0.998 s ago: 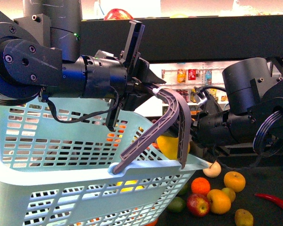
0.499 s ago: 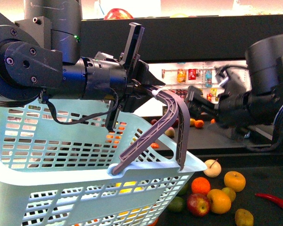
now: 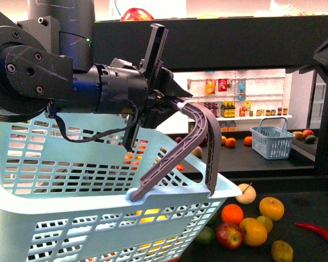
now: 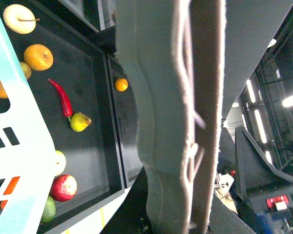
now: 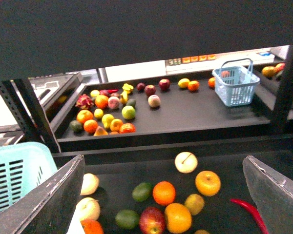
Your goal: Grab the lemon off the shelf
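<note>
My left gripper point(image 3: 172, 103) is shut on the grey handle point(image 3: 199, 147) of a pale blue slotted basket point(image 3: 71, 180) and holds it up in front of the black shelf point(image 3: 235, 38). In the left wrist view the handle point(image 4: 171, 122) fills the middle. Yellow patches show through the basket's wall slots point(image 3: 146, 212); they look like the lemon lying inside, mostly hidden. My right gripper point(image 5: 163, 161) is open and empty, above the shelf tier point(image 5: 263, 161) with its loose fruit. Its fingers point(image 5: 58, 195) stand wide apart.
On the near tier lie a cream stemmed fruit point(image 5: 186, 162), oranges point(image 5: 164, 193), an apple point(image 5: 152, 220), limes point(image 5: 142, 191) and a red chilli point(image 5: 246, 209). The farther tier holds more fruit and a small blue basket point(image 5: 235, 85). A perforated wall forms the side of my basket.
My right arm has pulled back from the basket rim and nearly left the front view. The yellow fruit it held there no longer shows at the rim. My left arm and basket have not moved.
</note>
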You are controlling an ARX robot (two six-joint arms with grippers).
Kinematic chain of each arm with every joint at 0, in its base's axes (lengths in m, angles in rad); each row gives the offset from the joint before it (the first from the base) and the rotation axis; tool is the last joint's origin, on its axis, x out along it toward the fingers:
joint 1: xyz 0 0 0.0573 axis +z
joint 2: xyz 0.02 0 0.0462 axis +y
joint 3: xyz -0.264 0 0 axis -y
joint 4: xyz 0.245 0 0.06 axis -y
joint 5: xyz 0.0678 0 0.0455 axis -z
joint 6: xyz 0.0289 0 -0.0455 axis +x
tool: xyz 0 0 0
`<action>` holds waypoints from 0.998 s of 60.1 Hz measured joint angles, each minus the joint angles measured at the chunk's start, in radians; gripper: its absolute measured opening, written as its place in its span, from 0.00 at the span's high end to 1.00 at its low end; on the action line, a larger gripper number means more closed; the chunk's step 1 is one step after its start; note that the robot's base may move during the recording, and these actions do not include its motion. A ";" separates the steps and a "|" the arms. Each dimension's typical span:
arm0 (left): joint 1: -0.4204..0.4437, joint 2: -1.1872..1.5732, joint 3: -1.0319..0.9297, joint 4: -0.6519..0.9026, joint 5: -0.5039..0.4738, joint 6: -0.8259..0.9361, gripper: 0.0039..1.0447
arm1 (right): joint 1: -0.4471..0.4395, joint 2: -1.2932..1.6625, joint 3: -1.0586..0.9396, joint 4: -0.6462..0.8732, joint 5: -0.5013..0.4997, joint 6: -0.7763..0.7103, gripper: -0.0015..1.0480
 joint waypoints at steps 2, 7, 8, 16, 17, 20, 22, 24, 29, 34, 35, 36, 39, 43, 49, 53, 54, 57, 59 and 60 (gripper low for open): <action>0.000 0.000 0.000 0.000 0.000 0.000 0.92 | -0.005 -0.042 -0.043 0.006 0.007 -0.007 0.07; 0.000 0.000 0.000 0.000 -0.002 0.001 0.92 | -0.018 -0.154 -0.150 0.002 0.015 -0.024 0.07; 0.000 0.000 0.000 0.000 -0.002 0.000 0.92 | -0.019 -0.168 -0.163 0.002 0.018 -0.025 0.07; 0.000 0.000 0.000 0.000 0.000 0.000 0.92 | -0.032 -0.324 -0.305 -0.026 0.028 -0.034 0.07; 0.000 0.000 0.000 0.000 0.000 0.000 0.92 | -0.034 -0.349 -0.325 -0.035 0.037 -0.034 0.07; 0.000 0.000 0.000 0.000 0.000 0.000 0.92 | -0.037 -0.397 -0.363 -0.056 0.037 -0.034 0.07; 0.000 0.000 0.000 0.000 0.000 0.000 0.92 | -0.039 -0.433 -0.390 -0.072 0.042 -0.034 0.07; 0.000 0.000 0.000 0.000 0.000 0.000 0.92 | -0.042 -0.478 -0.423 -0.092 0.048 -0.034 0.07; 0.000 0.000 0.000 0.000 0.000 0.000 0.92 | -0.049 -0.565 -0.475 -0.152 0.047 -0.025 0.07; 0.000 0.000 0.000 0.000 0.000 0.000 0.92 | -0.055 -0.652 -0.529 -0.193 0.031 -0.026 0.09; 0.000 0.000 0.000 0.000 0.000 0.000 0.92 | -0.058 -0.663 -0.536 -0.199 0.012 -0.029 0.10; 0.000 0.000 0.000 0.000 0.000 0.000 0.92 | -0.060 -0.688 -0.552 -0.208 -0.025 -0.042 0.13; 0.000 0.000 0.000 0.000 0.000 0.000 0.92 | -0.065 -0.754 -0.600 -0.227 -0.086 -0.063 0.21; 0.000 0.000 0.000 0.000 0.000 0.000 0.92 | -0.062 -0.826 -0.662 -0.240 -0.100 -0.083 0.31; 0.000 0.000 0.000 0.000 -0.001 0.000 0.92 | -0.033 -0.901 -0.724 -0.241 -0.040 -0.093 0.47; 0.000 0.000 0.000 0.000 -0.002 0.001 0.92 | 0.023 -0.927 -0.742 -0.238 0.000 -0.099 0.57; 0.000 0.000 0.000 0.000 -0.002 0.001 0.92 | 0.029 -0.929 -0.746 -0.238 0.000 -0.100 0.59; 0.000 0.000 0.000 0.000 0.000 0.000 0.92 | 0.044 -0.942 -0.768 -0.237 0.000 -0.103 0.67; 0.000 0.000 0.000 0.000 0.000 0.001 0.92 | 0.047 -0.951 -0.781 -0.237 0.004 -0.104 0.72; 0.000 0.000 0.000 0.000 0.000 0.001 0.92 | 0.047 -0.956 -0.789 -0.237 0.008 -0.104 0.75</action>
